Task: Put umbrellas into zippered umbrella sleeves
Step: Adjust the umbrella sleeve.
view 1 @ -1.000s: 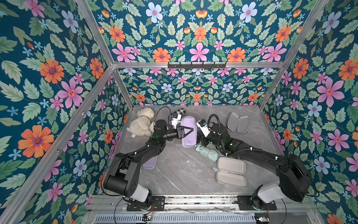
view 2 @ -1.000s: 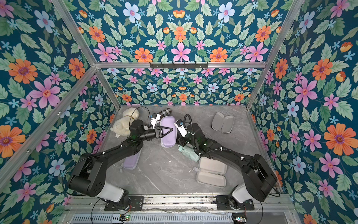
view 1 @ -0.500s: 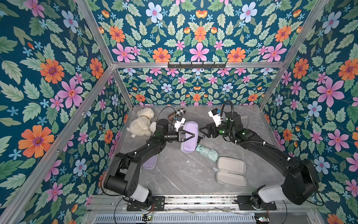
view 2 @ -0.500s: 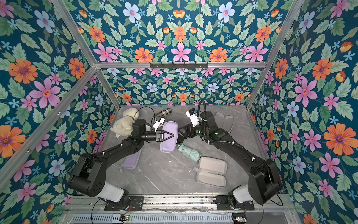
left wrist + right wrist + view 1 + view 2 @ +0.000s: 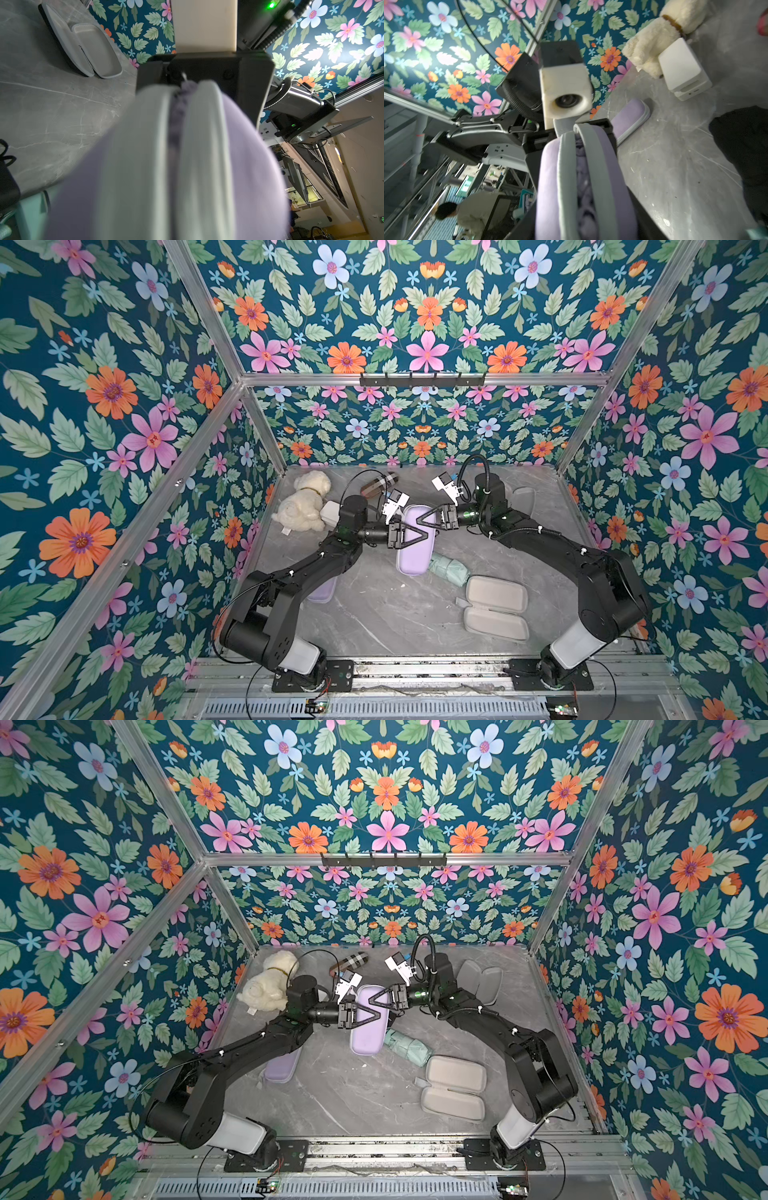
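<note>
You have left hand [image 5: 412,536] and right hand [image 5: 428,517] straddling the lavender sleeve [image 5: 411,560], jaws part-open, grip unclear; likely light, stiff-shelled, springy, so pinch its long edges.

Walls [image 5: 415,323]: showed teal, patterned with pink, orange and pale blue flowers among green leaves.
Table [image 5: 386,614]: looked grey, veined like marble.
Middle sleeve [image 5: 415,560]: looked lavender, rimmed in grey.
Umbrella [image 5: 449,570]: looked mint green.
Open sleeve [image 5: 494,610]: showed grey lining.
Plush toy [image 5: 303,506]: looked cream.
Capsule [image 5: 379,485]: wore tan plaid.
Arms [image 5: 311,568]: looked black.
</note>
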